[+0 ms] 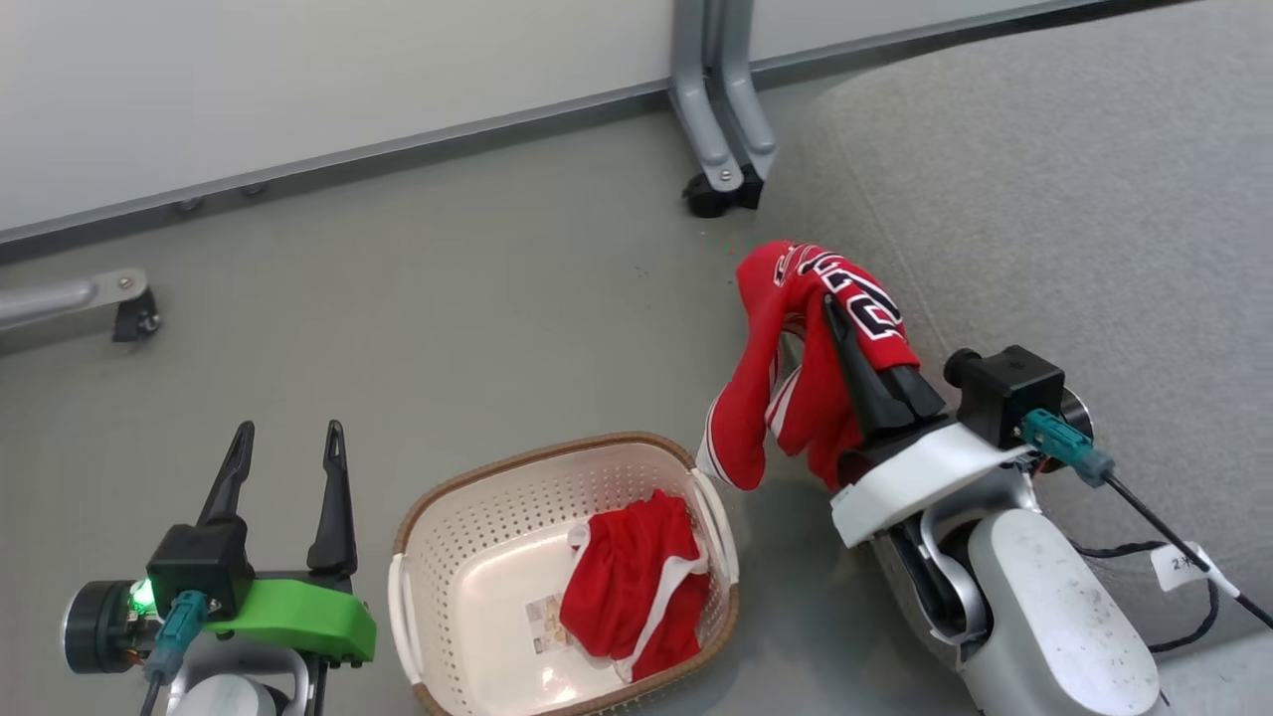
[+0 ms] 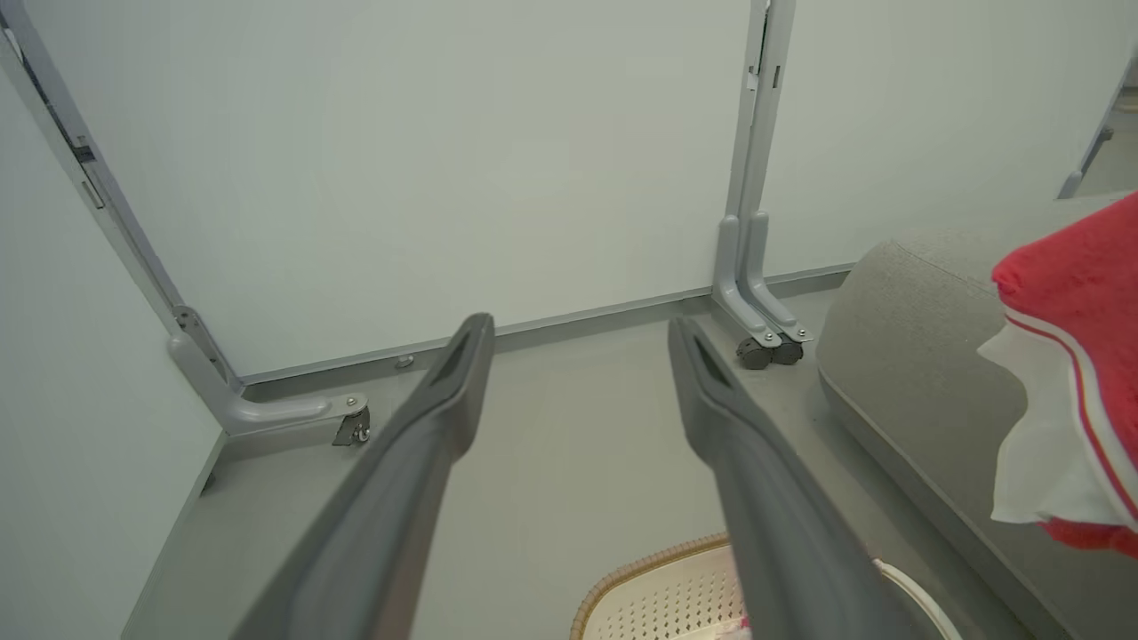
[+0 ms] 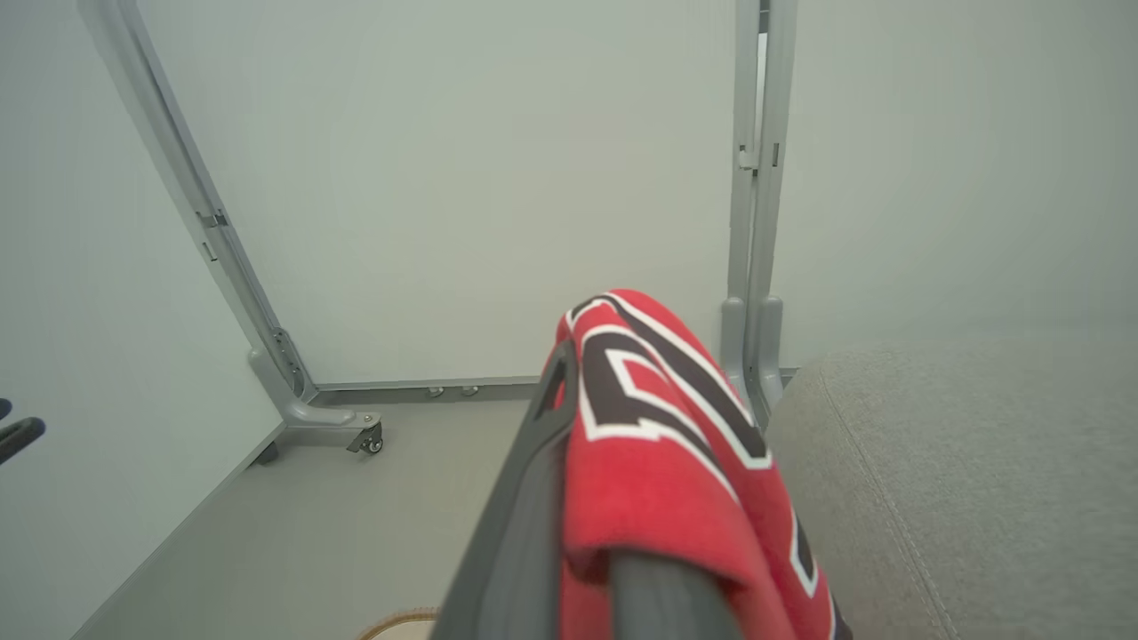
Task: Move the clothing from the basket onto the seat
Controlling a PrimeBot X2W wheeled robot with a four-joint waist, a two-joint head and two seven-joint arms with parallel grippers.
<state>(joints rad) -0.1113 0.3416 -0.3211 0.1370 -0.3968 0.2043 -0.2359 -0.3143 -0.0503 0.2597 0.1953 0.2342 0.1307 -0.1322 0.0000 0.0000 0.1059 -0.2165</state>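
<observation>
Right claw (image 1: 841,310) clamping one jersey (image 1: 786,288), one shorts (image 1: 632,582) pair in one basket (image 1: 537,457)

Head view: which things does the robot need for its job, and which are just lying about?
Needed: red lettered jersey clamped in the right pincer; red white-striped shorts; cream perforated plastic basket; big light-grey fabric seat.
Just there: grey metal wheeled legs; pale wall panels.

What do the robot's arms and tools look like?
Each tool has two long, dark, tapering fingers. The left tool sits on a bright green bracket with a glowing green light; the right tool on a white bracket. Both carry a black box and a teal plug. The right forearm is pale grey and speckled, trailing a black cable with a white tag.
</observation>
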